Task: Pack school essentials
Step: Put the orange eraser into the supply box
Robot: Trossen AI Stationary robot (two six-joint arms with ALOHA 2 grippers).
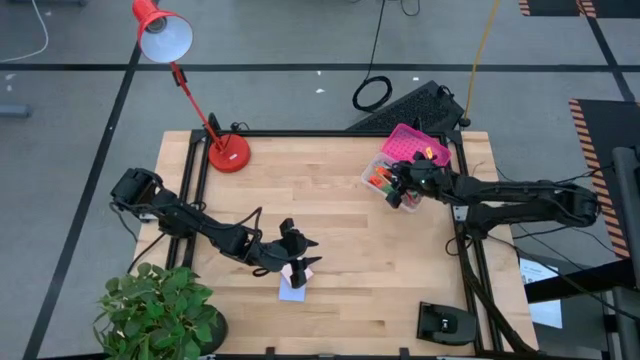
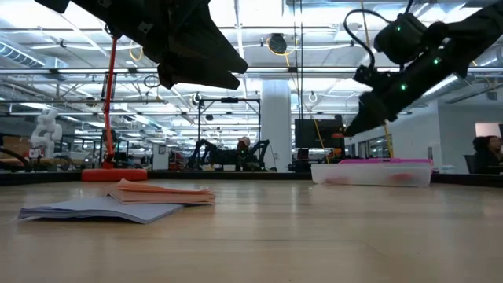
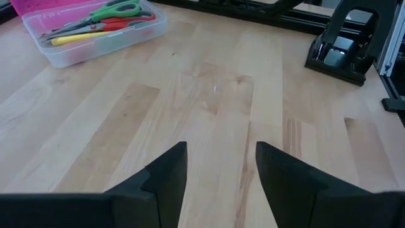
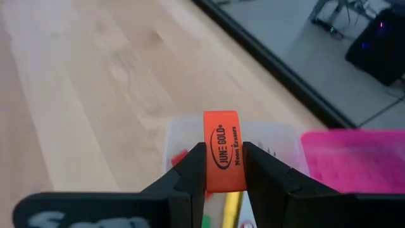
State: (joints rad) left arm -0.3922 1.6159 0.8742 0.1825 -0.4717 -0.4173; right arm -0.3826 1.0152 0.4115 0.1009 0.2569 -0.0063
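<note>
An orange eraser (image 4: 223, 149) sits in my shut right gripper (image 4: 224, 166), above the clear plastic box (image 1: 392, 183) at the table's far right. The box's pink lid (image 1: 415, 146) lies open behind it. Green and red scissors (image 3: 109, 14) and a yellow pen (image 3: 76, 39) lie inside the box. My left gripper (image 3: 221, 152) hangs open and empty over a pink sticky-note pad (image 2: 161, 192), which rests partly on a lavender pad (image 2: 90, 209) on the tabletop near the front. My right gripper pinches the orange eraser's two narrow side edges between its two fingers. The eraser's printed end (image 4: 223, 126) sticks out past the fingertips. The fingers slant down from the table's right side. The eraser is lifted clear, over the open box.
A red desk lamp (image 1: 228, 152) stands at the far left and a potted plant (image 1: 160, 312) at the near left corner. A black device (image 1: 445, 322) sits at the near right. Black frame rails (image 1: 470, 250) border the table. Bare wood lies between the pads and the box.
</note>
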